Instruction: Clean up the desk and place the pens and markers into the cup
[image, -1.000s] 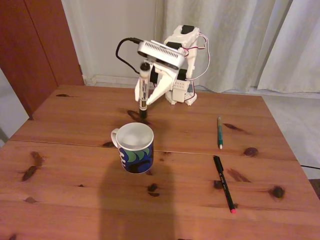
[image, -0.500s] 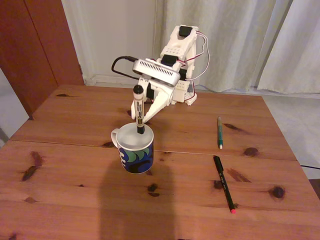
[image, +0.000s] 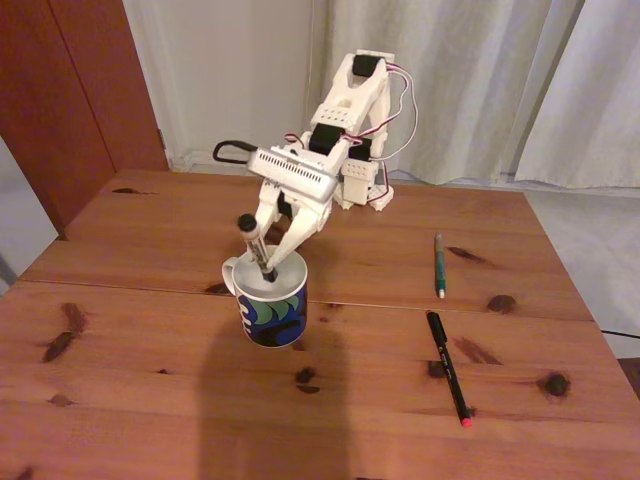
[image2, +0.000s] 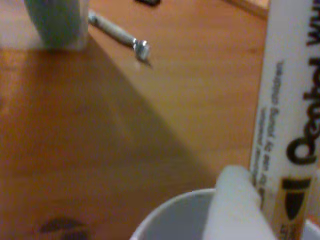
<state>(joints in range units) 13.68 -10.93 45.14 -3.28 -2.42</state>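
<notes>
Gripping the white marker (image: 254, 246), the claw (image: 272, 246) tilts it into the cup (image: 270, 303).

A: What carries it all?

B: A reddish-brown plank desk (image: 150, 330) with dark knots; the wrist view shows its surface (image2: 100, 125) too.

A: What rests on it?

B: In the fixed view, a white mug (image: 272, 310) with a blue-and-green wave pattern stands near the middle. To its right lies a teal-green pen (image: 439, 265), and nearer the camera a black pen (image: 449, 368) with a pink-red tip. The white arm's base (image: 362, 185) sits at the far edge.
</notes>
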